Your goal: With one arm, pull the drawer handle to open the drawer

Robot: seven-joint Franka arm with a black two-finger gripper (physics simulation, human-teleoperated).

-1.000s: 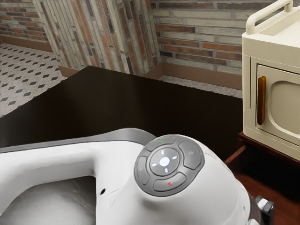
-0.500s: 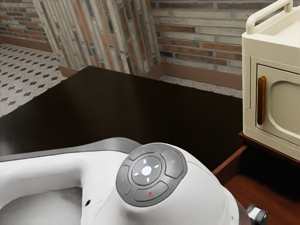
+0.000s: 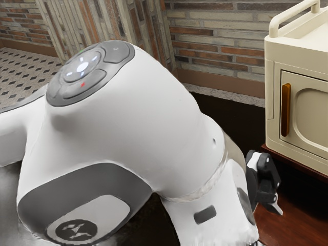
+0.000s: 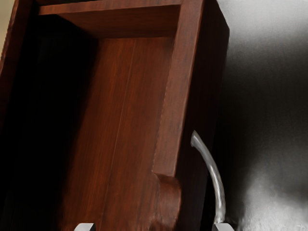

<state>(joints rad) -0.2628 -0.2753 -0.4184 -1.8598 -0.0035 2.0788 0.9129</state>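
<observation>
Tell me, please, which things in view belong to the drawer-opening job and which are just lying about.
For the job:
- the wooden drawer, standing open
- the curved metal handle on its front
- the pincer, which is to pull it

Just there:
- the cream cabinet
- the cabinet's amber handle
- the brick wall

In the exterior view I see a brick wall [image 3: 220, 43] of long, thin courses in cream, grey and rust, with a brown baseboard [image 3: 223, 83] along its foot. Toward that view's left, a streaked, rough stone wall section [image 3: 110, 23] stands beside a pale floor [image 3: 20, 72] patterned with dark diamonds. The desk [image 3: 238, 118] is nearly black; my wrist view catches a pale sheen on it. At the exterior view's right stands a cream cabinet [image 3: 294, 56] with a rounded top rail.
</observation>
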